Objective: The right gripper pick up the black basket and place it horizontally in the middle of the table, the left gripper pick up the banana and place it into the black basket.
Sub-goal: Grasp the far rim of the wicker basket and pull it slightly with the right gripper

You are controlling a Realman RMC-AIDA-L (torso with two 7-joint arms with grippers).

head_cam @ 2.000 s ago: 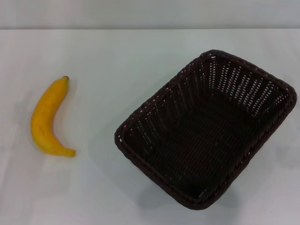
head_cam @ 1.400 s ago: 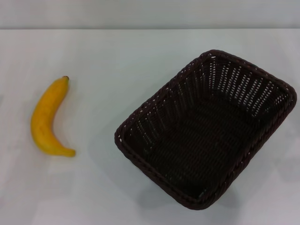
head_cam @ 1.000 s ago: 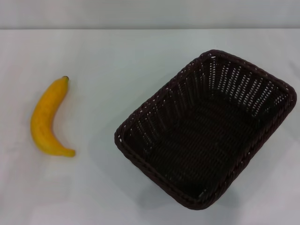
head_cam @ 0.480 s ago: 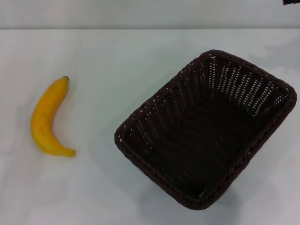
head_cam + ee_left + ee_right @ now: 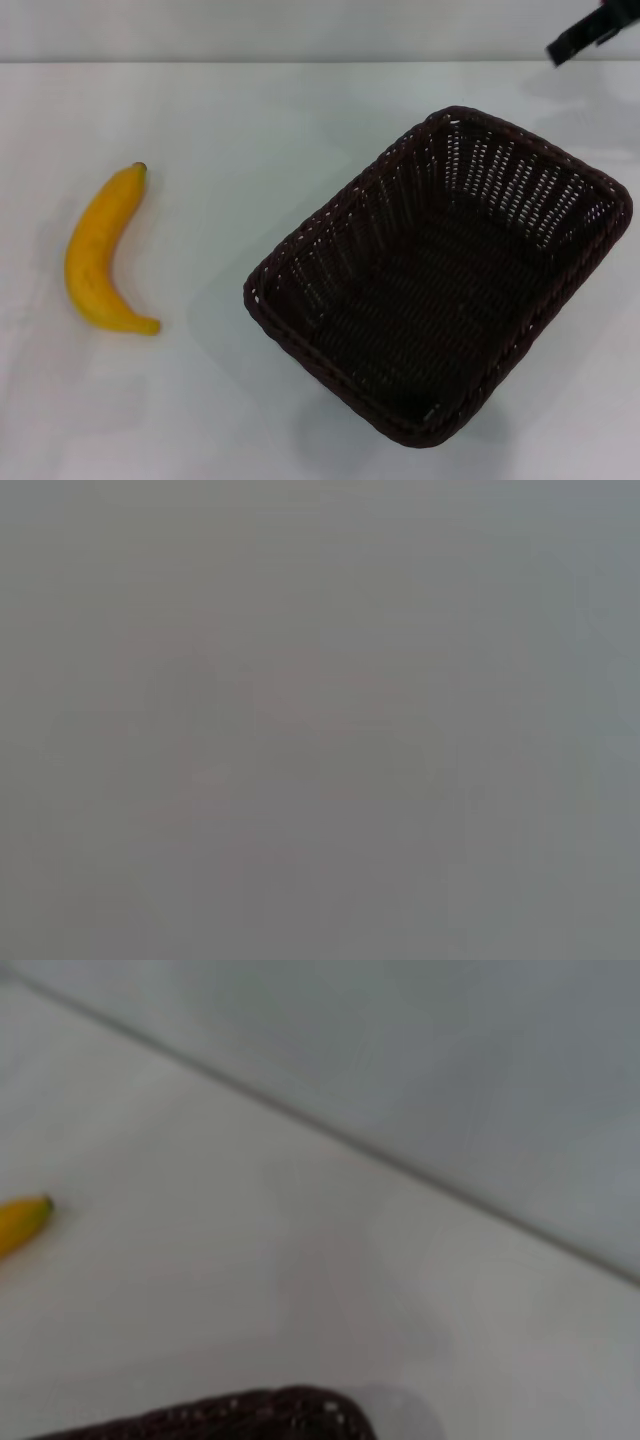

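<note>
The black basket [image 5: 440, 275] sits on the white table [image 5: 250, 130] at the right, turned at an angle, and it is empty. The banana [image 5: 100, 250] lies on the table at the left, stem tip pointing away from me. My right gripper [image 5: 585, 30] shows only as a dark tip at the top right corner, above and beyond the basket's far corner. The right wrist view shows the basket's rim [image 5: 240, 1415] and the banana's tip [image 5: 22, 1222]. My left gripper is out of view.
The table's far edge meets a pale wall [image 5: 300, 30] along the top. The left wrist view shows only a plain grey blur.
My right gripper has come further into view at the top right corner, moving left and down. The basket and the banana have not moved.
</note>
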